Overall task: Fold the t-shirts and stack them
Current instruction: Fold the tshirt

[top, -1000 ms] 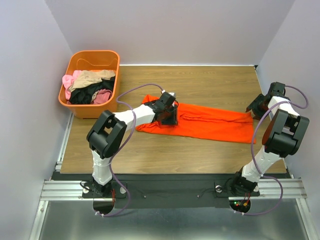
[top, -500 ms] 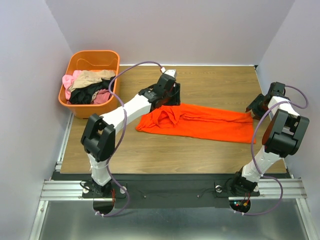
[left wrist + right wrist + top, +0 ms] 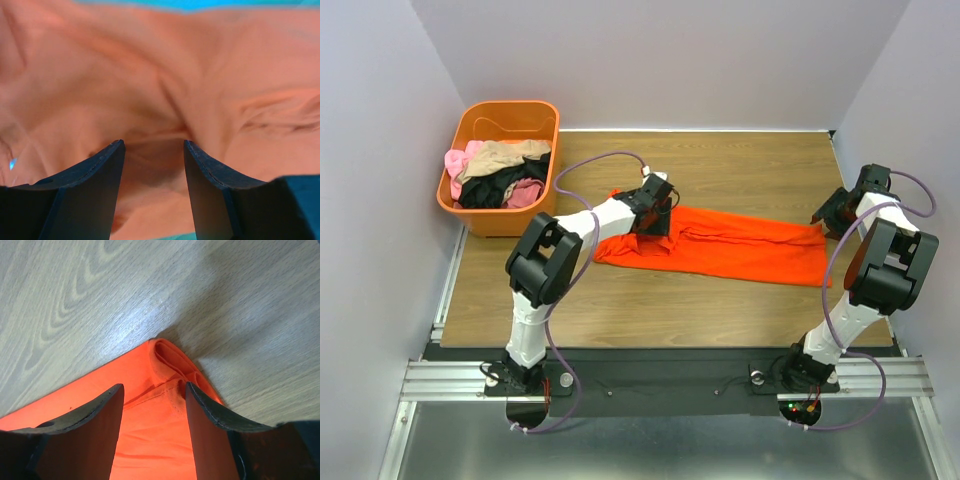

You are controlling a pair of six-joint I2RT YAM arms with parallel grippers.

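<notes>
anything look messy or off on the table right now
The tee is bunched and creased at its left end, under the open left gripper, not flat like the rest of the strip. Its right corner curls into a small roll. A pink garment droops over the rim of the tub. Nothing spilled or damaged.

Top view: bright, even light from overhead, with only faint, soft shadows on the table [image 3: 740, 165]. Sharp from corner to corner; dull sheen on the metal sheet [image 3: 650, 450] along the bottom.

Left wrist view: shirt [image 3: 160, 75] washed out to pale orange and out of focus – too close. Cyan cast along the top edge. Left fingers [image 3: 85, 200] near-black.

Right wrist view: wood grain crisp. Pale glare patch left of centre, shadow at upper right – right fingers [image 3: 80, 440] dark, edges slightly soft.
</notes>
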